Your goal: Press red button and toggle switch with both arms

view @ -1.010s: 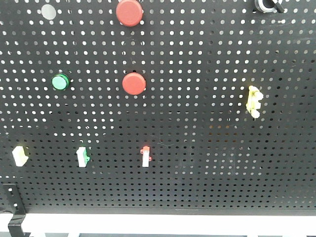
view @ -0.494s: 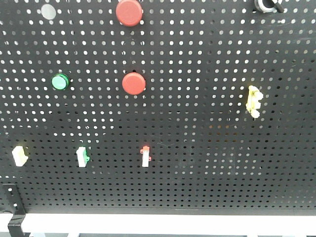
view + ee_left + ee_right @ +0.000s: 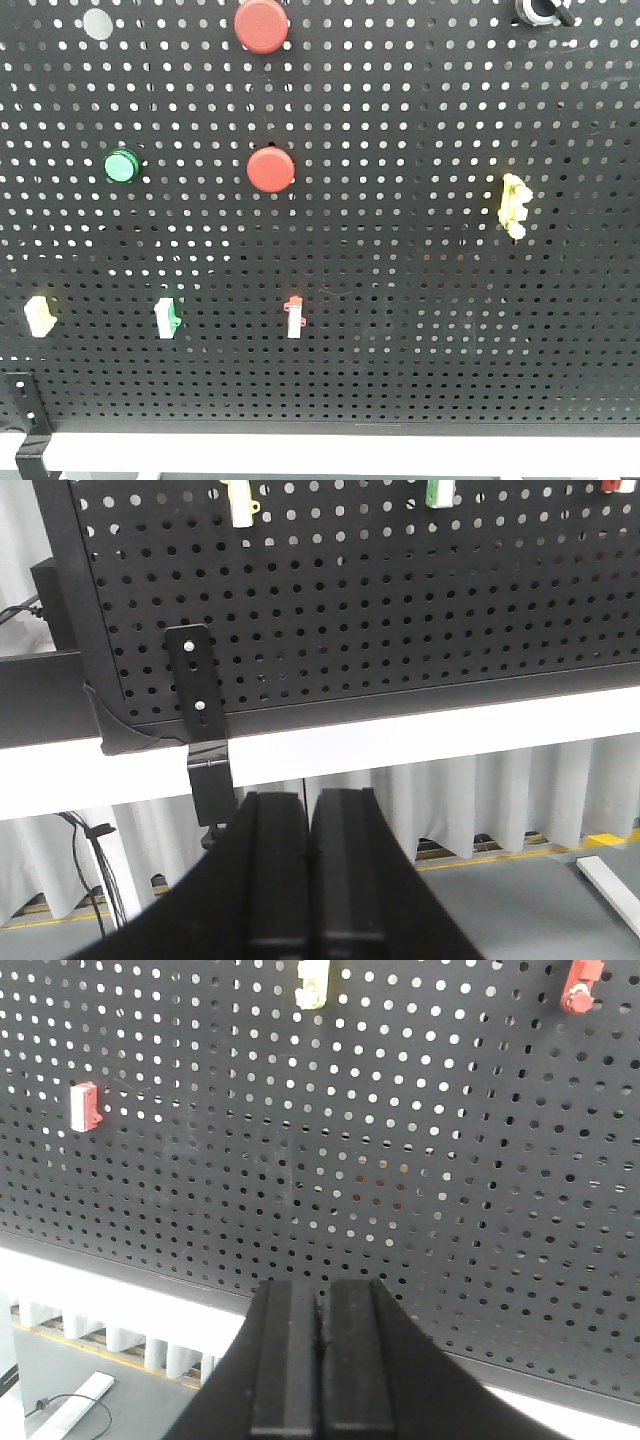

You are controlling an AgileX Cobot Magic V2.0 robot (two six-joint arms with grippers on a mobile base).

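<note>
Two red buttons sit on the black pegboard (image 3: 420, 330), one at its top edge (image 3: 262, 25) and one at mid height (image 3: 271, 170). A yellow toggle switch (image 3: 514, 205) is mounted at the right. Small rocker switches line the lower row: yellow (image 3: 38, 314), green (image 3: 167, 317) and red (image 3: 295, 316). Neither arm shows in the front view. My left gripper (image 3: 310, 802) is shut and empty, below the board's lower left corner. My right gripper (image 3: 322, 1288) is shut and empty, facing the board's lower part, with the red rocker switch (image 3: 85, 1106) up to its left.
A green button (image 3: 121, 166), a grey disc (image 3: 97, 22) and a black knob (image 3: 540, 10) are also on the board. A black bracket (image 3: 195, 690) clamps the board to a white rail (image 3: 450, 735). White curtains and grey floor lie below.
</note>
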